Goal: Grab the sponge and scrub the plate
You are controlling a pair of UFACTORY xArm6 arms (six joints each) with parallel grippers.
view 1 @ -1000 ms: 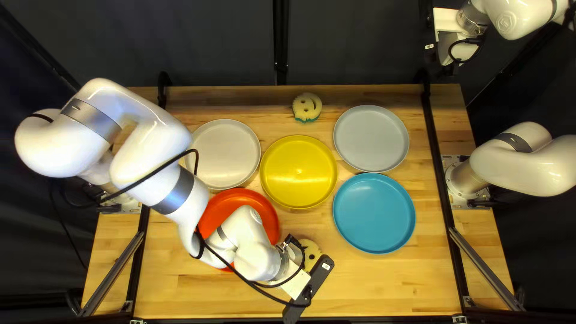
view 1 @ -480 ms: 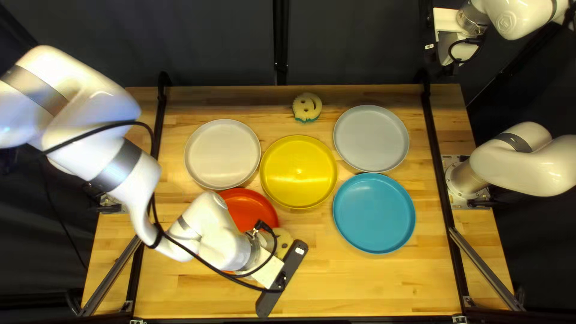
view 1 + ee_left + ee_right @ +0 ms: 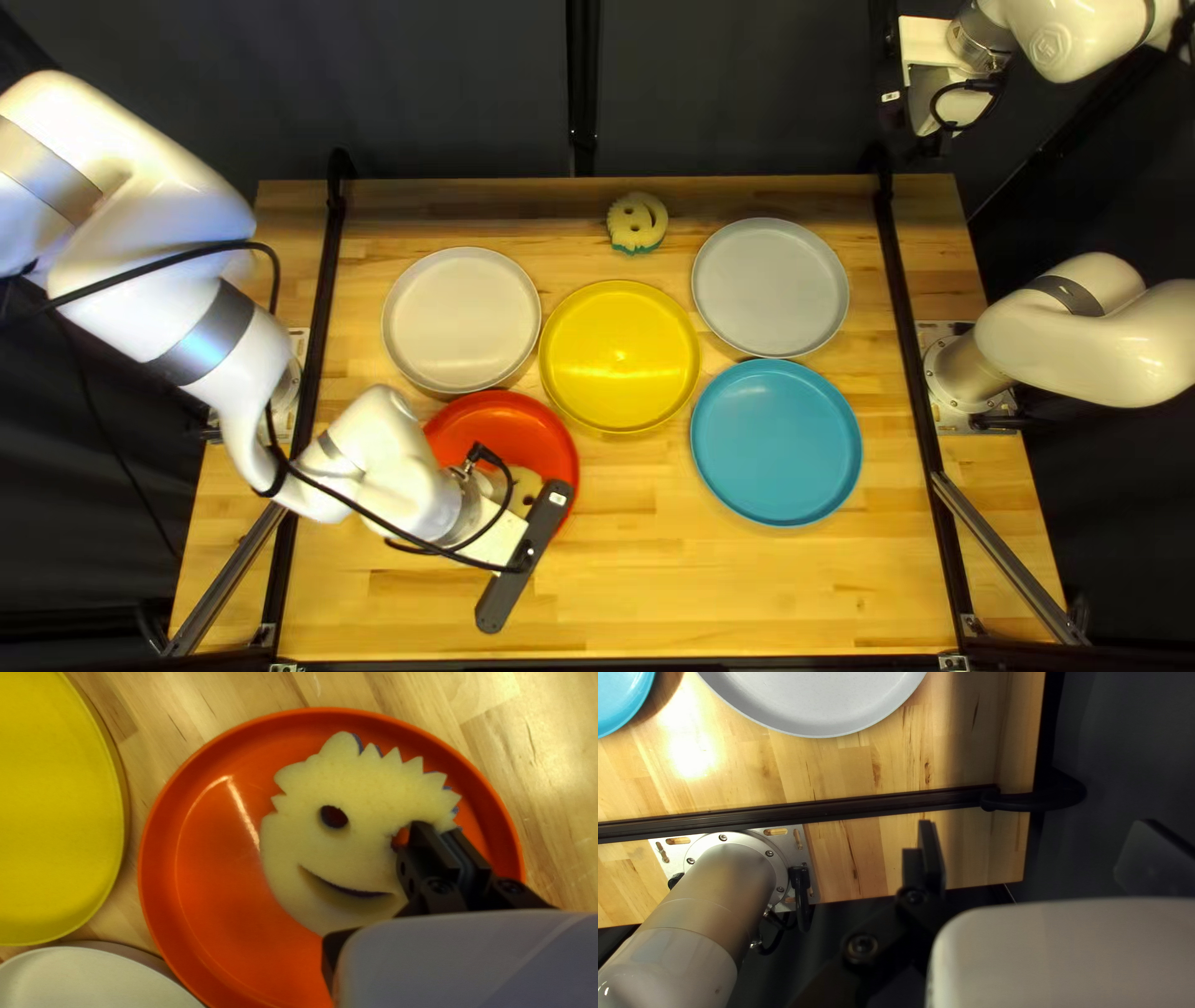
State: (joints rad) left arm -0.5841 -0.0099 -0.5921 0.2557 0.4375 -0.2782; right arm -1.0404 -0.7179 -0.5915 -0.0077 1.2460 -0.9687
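The round face-shaped sponge [image 3: 528, 485], pale yellow, shows partly beside my left gripper [image 3: 528, 548], over the red plate [image 3: 486, 417] in the top left view. In the left wrist view the sponge [image 3: 330, 858] covers much of the red plate [image 3: 205, 921]. My left gripper [image 3: 440, 832] is shut on its edge beside one eye hole. Whether the sponge touches the plate I cannot tell. My right gripper [image 3: 931, 110] is up at the far right, beyond the table; its own view shows that gripper [image 3: 1039, 835] open, nothing between its fingers.
Yellow [image 3: 620, 356], off-white [image 3: 462, 319], grey [image 3: 771, 286] and blue [image 3: 776, 442] plates surround the red one or stand to its right. A second face-shaped sponge [image 3: 636, 222] lies near the far edge. Black rails [image 3: 913, 336] cross both table sides.
My left gripper has moved left across the near part of the table with the sponge, from bare wood to over the red plate. My right arm has stayed still.
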